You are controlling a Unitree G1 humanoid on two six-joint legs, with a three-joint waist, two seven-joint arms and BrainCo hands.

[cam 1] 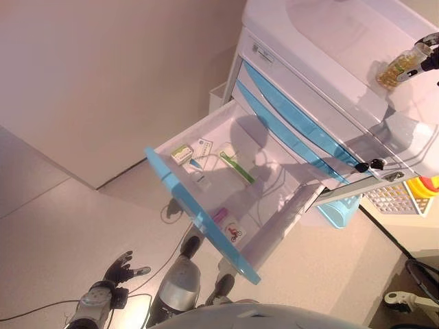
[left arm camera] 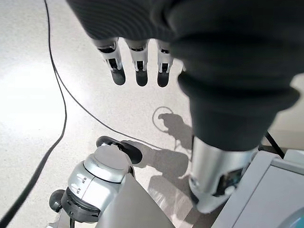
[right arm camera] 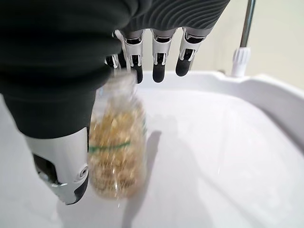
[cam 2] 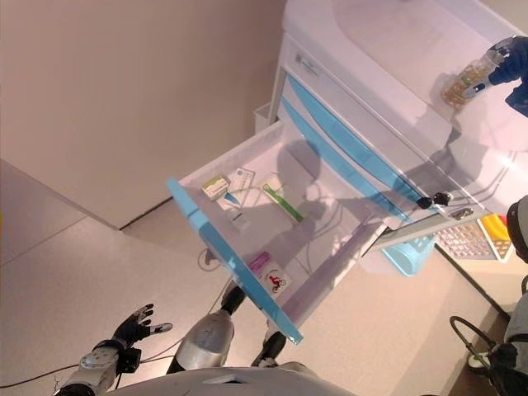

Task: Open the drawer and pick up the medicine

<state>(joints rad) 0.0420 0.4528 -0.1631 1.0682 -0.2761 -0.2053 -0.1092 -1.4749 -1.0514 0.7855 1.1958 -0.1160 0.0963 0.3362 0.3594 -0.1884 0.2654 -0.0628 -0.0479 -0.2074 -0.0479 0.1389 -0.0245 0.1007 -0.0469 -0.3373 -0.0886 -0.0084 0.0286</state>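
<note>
A clear medicine bottle (cam 1: 398, 68) full of yellowish pills stands on the white cart top (cam 1: 329, 34). My right hand (cam 1: 432, 55) is at its upper end. In the right wrist view the bottle (right arm camera: 116, 147) sits between the thumb (right arm camera: 61, 166) and the straight fingers (right arm camera: 159, 61), with the thumb beside its wall. The lowest blue-fronted drawer (cam 1: 199, 219) is pulled far out. It holds a small green and white box (cam 1: 182, 153), a white packet (cam 1: 203, 147), a white box with a green stripe (cam 1: 236, 168) and a pink item (cam 1: 219, 214). My left hand (cam 1: 122, 269) hangs open by the floor.
Two shut blue drawers (cam 1: 288, 116) sit above the open one. A blue basket (cam 1: 339, 209) hangs on the cart's side, with a white tray (cam 1: 398, 199) and a yellow bin (cam 1: 422, 186) beyond it. A pale wall (cam 1: 103, 75) stands to the left.
</note>
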